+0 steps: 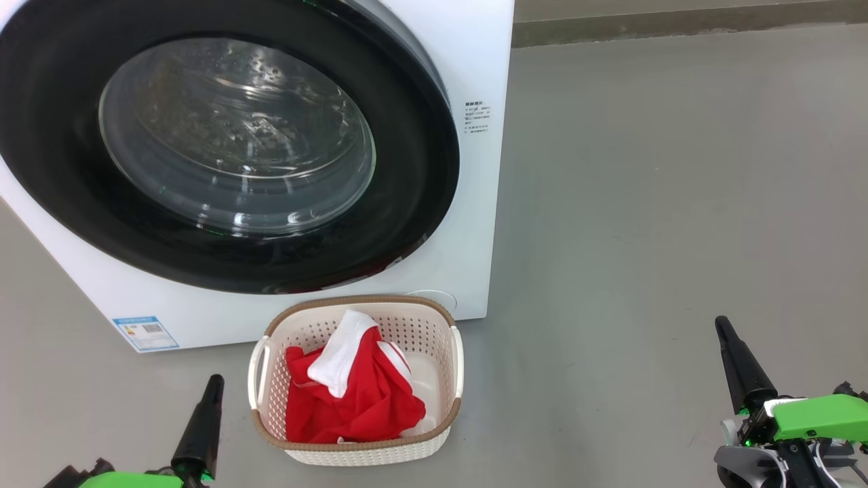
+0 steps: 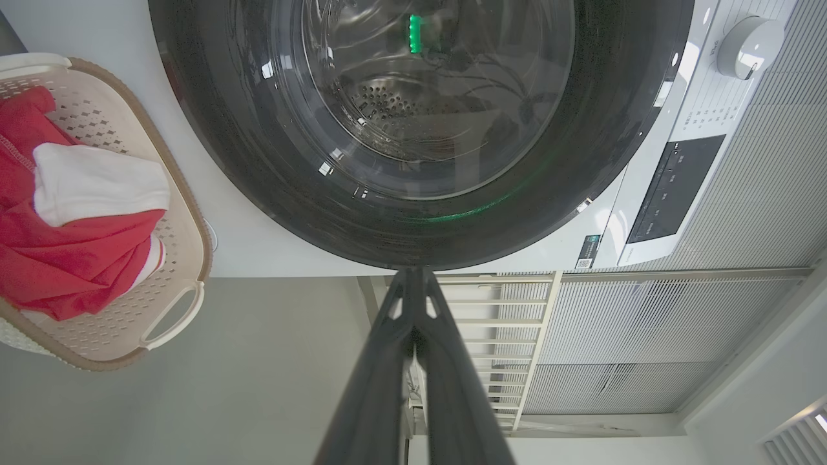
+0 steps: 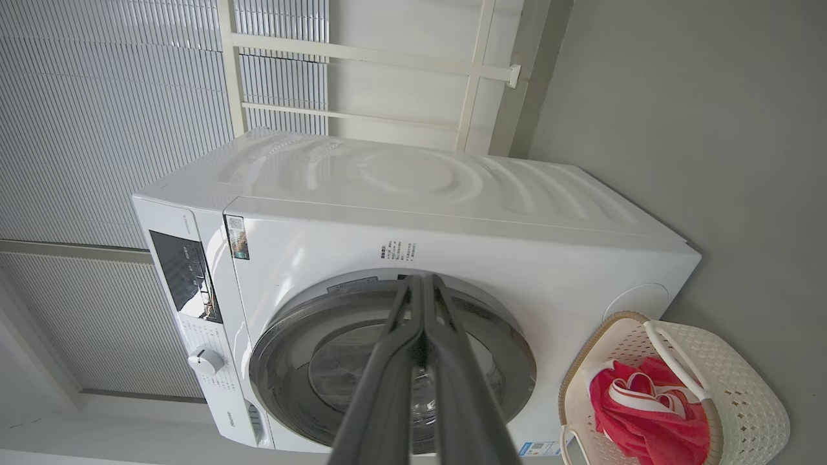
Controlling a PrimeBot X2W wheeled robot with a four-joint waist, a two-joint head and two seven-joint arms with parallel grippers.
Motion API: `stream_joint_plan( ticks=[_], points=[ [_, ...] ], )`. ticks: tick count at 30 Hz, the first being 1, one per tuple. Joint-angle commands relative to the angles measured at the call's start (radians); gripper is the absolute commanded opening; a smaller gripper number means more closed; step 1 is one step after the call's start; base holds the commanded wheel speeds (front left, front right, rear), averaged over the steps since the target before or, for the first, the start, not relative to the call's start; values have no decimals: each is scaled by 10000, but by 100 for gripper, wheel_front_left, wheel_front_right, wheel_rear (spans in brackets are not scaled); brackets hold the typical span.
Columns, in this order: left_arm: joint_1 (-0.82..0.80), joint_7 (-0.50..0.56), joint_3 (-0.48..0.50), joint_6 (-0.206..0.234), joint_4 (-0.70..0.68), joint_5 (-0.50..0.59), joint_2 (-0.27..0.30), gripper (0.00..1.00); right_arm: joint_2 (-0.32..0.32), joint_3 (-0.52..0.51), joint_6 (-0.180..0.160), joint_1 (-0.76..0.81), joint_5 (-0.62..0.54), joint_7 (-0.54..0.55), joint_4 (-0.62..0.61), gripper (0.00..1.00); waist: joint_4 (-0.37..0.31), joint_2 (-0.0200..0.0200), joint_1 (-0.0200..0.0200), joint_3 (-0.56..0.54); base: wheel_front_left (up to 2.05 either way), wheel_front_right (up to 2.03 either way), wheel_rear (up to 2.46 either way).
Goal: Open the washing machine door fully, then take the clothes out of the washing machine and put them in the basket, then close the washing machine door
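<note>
Closing step looks done: glossy black-ringed glass door (image 1: 413, 203) shut, red white-trimmed garment (image 1: 366, 407) in cream perforated basket (image 1: 366, 455) (left end effector (image 2: 413, 276) and right end effector (image 3: 421, 281) pressed together); nothing further seems needed.

Glossy black door (image 1: 224, 146) ring, perforated cream plastic basket (image 1: 352, 379), soft red cloth (image 1: 352, 400).

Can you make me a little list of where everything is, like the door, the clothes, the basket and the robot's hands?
washing machine door: looks shut against the washing machine
clothes: red and white, piled in the basket
basket: on the floor, just in front of the washing machine
left gripper: jaws shut, holding nothing
right gripper: jaws shut, holding nothing
</note>
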Motion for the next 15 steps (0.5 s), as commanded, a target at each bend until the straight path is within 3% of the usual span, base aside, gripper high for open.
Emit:
stream_joint_plan(
  ticks=[1, 15],
  points=[
    [-412, 81, 364, -69, -251, 76, 99, 0, -168, 267, 4, -426, -6, 62, -301, 0, 0, 0, 0, 0, 0, 0, 0],
    [-414, 98, 385, -69, -250, 93, 85, 0, -168, 268, 4, -426, -5, 61, -301, 0, 0, 0, 0, 0, 0, 0, 0]
  ],
)
